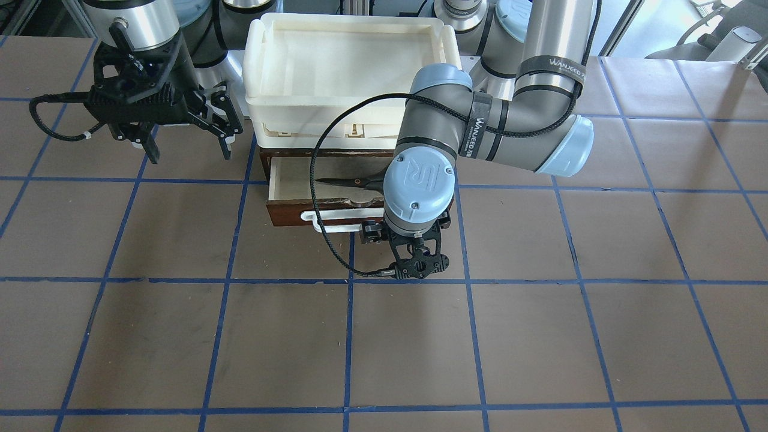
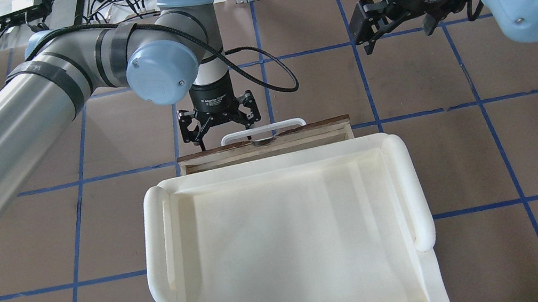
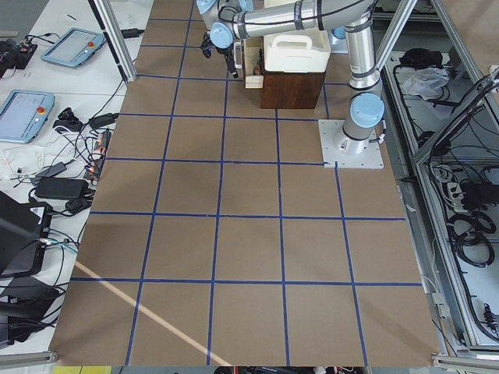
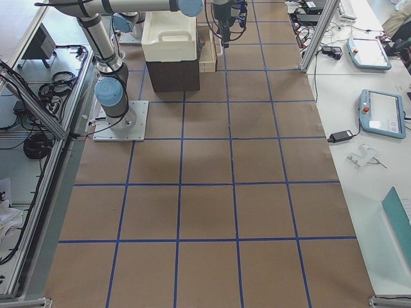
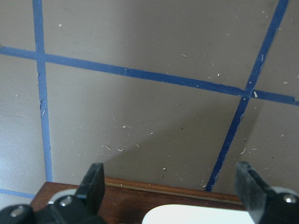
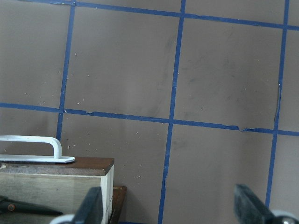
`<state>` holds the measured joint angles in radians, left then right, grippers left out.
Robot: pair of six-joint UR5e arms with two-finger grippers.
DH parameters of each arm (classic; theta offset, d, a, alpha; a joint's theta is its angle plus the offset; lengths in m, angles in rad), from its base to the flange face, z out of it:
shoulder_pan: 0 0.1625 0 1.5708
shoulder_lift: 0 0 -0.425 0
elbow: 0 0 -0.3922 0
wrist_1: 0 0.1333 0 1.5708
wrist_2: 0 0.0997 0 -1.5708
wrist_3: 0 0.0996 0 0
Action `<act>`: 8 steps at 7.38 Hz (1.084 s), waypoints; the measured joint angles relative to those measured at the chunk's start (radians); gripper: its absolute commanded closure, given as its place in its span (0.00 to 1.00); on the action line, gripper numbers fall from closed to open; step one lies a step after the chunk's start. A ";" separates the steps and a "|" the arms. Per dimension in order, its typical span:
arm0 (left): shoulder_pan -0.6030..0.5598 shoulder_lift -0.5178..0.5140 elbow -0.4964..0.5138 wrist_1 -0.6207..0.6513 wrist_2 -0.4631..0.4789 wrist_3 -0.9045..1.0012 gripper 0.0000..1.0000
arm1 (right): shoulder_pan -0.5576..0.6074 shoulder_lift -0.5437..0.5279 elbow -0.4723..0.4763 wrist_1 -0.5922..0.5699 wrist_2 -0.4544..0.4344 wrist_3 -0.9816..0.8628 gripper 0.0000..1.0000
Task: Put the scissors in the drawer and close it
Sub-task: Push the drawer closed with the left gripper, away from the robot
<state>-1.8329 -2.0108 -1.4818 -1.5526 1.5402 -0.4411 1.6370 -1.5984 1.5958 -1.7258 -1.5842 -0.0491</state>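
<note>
Though its wrist [image 1: 417, 186] hides the handles of the scissors [image 1: 347, 181], the left end effector [image 5: 169, 177] is spread.

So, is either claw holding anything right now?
Nothing is held. The left gripper and right gripper are both open and empty; the scissors lie in the open drawer.

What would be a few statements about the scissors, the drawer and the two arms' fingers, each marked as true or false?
1. The scissors lie inside the drawer. True.
2. The drawer is fully shut. False: it is pulled out, with its inside showing.
3. The left arm's fingers grip the scissors. False: they are spread apart and empty, over the drawer's front by its white handle.
4. The right arm's fingers are open and hold nothing. True.
5. A white tray sits above the drawer. True.
</note>
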 measured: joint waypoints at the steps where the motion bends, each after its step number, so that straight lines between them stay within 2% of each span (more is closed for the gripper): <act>1: -0.001 0.000 0.000 -0.018 -0.001 0.000 0.00 | 0.001 0.000 0.000 0.000 0.000 0.000 0.00; 8: -0.004 0.005 -0.007 -0.149 -0.009 0.001 0.00 | 0.001 0.000 0.001 0.003 0.008 0.002 0.00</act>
<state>-1.8372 -2.0054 -1.4889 -1.7016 1.5314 -0.4402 1.6381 -1.5984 1.5969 -1.7228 -1.5767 -0.0466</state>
